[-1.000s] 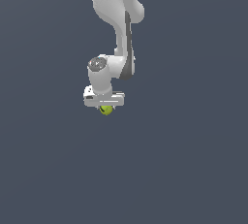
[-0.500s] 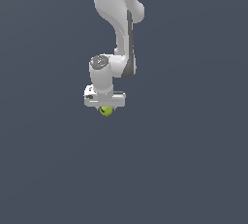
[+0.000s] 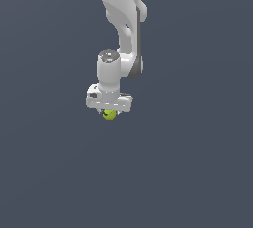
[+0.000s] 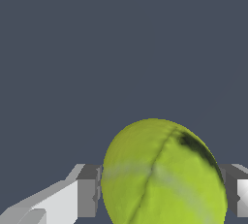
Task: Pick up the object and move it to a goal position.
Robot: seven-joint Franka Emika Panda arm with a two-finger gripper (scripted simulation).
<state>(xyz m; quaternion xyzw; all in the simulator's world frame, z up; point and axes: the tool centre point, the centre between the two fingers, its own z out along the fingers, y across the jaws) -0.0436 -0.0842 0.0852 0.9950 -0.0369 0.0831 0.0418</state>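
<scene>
1. The tool [image 3: 108,111] sits just left of the exterior view's centre, pointing down, and is clamped on the ball [image 3: 108,115]. The wrist view shows this best: a grey pad presses each side of the ball [image 4: 162,174], with no gap visible.
2. The ball is yellow-green with a thin curved seam and a dark patch. It hangs directly beneath the tool's white body and is narrower than it.
3. Above the tool, the white arm [image 3: 123,24] rises to the top edge of the exterior view, slightly left of centre.
4. Around all this there is only a flat grey-blue ground [image 3: 197,163]. Whether that is a worktop, and whether the ball touches it or hangs above it, I cannot tell; no shadow or edge helps.
5. Progress, as I judge it: the grasp appears done. The carry to the goal is left. No goal marker shows in either view, so how much travel remains cannot be judged.
</scene>
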